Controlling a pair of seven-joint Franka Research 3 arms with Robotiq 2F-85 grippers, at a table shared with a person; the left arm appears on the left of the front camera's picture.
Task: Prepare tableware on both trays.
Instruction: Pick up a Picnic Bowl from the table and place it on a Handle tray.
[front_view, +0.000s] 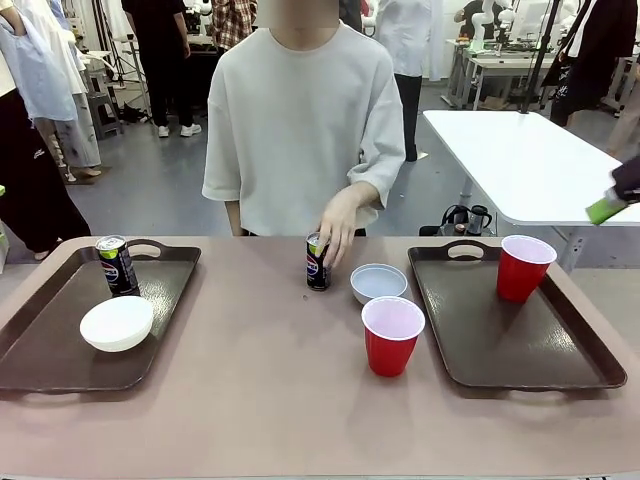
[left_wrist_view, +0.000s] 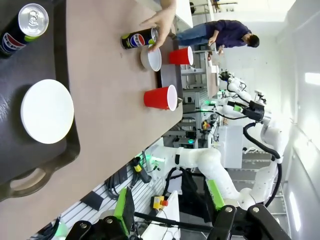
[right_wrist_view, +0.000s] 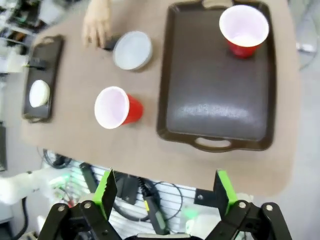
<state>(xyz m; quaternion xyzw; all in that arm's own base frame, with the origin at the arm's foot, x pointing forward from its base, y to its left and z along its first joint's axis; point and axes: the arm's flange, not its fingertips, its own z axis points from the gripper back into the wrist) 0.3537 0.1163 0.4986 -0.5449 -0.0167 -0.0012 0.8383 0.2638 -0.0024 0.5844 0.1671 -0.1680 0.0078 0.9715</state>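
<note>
Right wrist view shows my right end effector (right_wrist_view: 165, 187) wide open, empty; the bowl (right_wrist_view: 132, 50) sits on the counter (right_wrist_view: 70, 85) beside the right tray (right_wrist_view: 215, 100); I'd pinch its near rim, avoiding the person's hand (right_wrist_view: 97, 25).

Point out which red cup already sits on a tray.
The cup on the right tray, at its far end. The other cup stands on the bare table, left of that tray.

Black right hand (right_wrist_view: 164, 185), green pads (right_wrist_view: 106, 194)
</note>
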